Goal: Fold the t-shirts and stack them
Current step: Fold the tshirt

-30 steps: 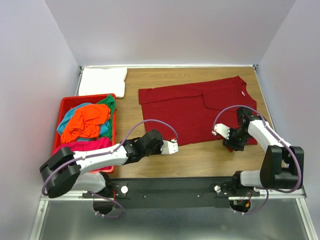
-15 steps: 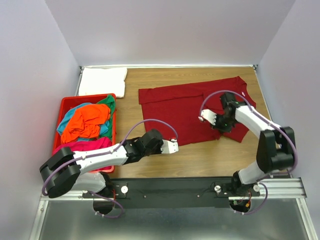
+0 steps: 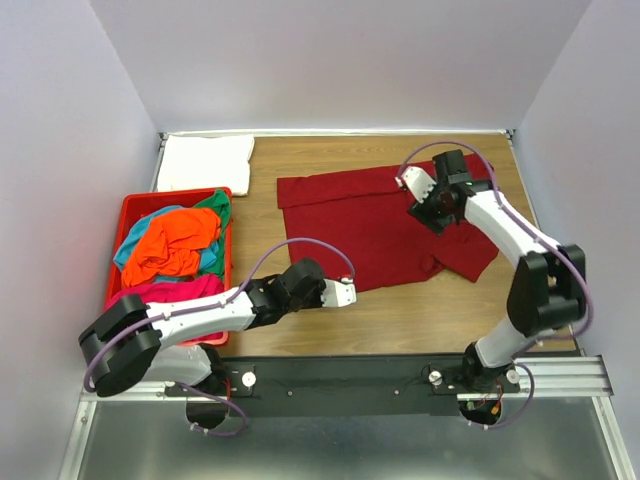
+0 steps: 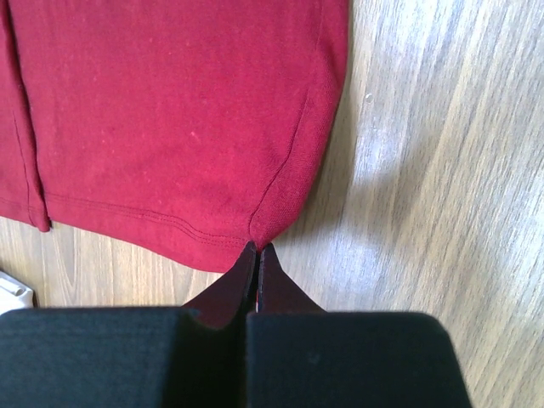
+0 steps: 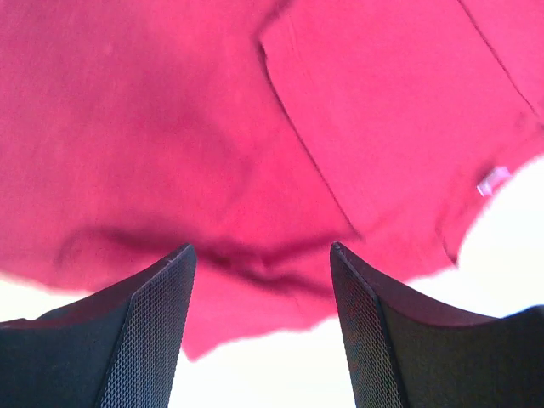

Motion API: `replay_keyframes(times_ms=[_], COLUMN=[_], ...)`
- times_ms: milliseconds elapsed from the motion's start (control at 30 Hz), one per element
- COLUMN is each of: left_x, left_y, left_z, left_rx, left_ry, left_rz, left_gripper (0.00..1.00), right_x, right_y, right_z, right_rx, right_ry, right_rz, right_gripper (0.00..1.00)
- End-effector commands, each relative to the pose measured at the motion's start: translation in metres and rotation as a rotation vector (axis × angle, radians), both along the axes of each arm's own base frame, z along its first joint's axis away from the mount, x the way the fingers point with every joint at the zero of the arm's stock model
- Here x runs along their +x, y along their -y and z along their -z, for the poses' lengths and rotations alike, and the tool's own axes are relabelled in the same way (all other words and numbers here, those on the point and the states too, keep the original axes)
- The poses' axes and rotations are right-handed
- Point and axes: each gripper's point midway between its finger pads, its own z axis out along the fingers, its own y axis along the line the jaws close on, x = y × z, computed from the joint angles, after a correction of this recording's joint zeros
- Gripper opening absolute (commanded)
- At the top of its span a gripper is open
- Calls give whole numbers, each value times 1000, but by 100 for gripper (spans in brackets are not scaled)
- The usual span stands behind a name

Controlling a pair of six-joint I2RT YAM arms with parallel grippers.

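Observation:
A dark red t-shirt (image 3: 370, 225) lies spread on the wooden table. My left gripper (image 3: 347, 292) is shut on the shirt's near left hem corner (image 4: 270, 223), low at the table. My right gripper (image 3: 430, 210) hovers open above the shirt's right half, and its view shows red cloth (image 5: 255, 127) under the spread fingers (image 5: 157, 323), with nothing between them. A folded white t-shirt (image 3: 205, 162) lies at the back left. Orange (image 3: 170, 240), teal, green (image 3: 215, 203) and magenta (image 3: 165, 292) t-shirts are piled in the bin.
A red plastic bin (image 3: 128, 212) stands at the left, beside my left arm. Grey walls close in the table on three sides. Bare wood (image 3: 440, 320) shows along the near edge in front of the shirt.
My right gripper has moved from the shirt's near right edge up and back over its right half. The shirt's near right corner now lies further in. The left gripper has not moved.

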Motion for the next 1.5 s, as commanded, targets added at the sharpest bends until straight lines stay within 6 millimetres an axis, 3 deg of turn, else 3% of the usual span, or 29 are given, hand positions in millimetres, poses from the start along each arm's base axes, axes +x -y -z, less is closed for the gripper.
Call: replay_keyframes(times_ms=[0,133,267,633,1033,1233,1333,1467], left_x=[1,1,1,1,0,0,0,1], left_y=[2,6,7,7,6,6,7,7], left_z=[-8,-9,-11,-13,-10,-10,-10,-11], left_rx=[-39,-50,-54,-62,-56,-56,-59,-60], left_ry=[18,15,17,22,18,18,16,17], left_rz=[6,18,25,25,25,24,25,26], left_gripper=[0,0,0,0,0,0,0,0], right_x=[-57,-124,-159,-135,-119,-114,-112,-104], right_y=[30,47,47,61,75,78,78,80], right_z=[-6,23,50,82,88,87,86,79], right_rx=[-31,-22,-12,-75,-145,-154,-153,-156], right_ry=[-115,-336,-435,-365,-303,-285,-281,-253], right_rz=[24,-17,-17,106,169,186,189,196], right_gripper=[70,65,66,65,57,46,31,22])
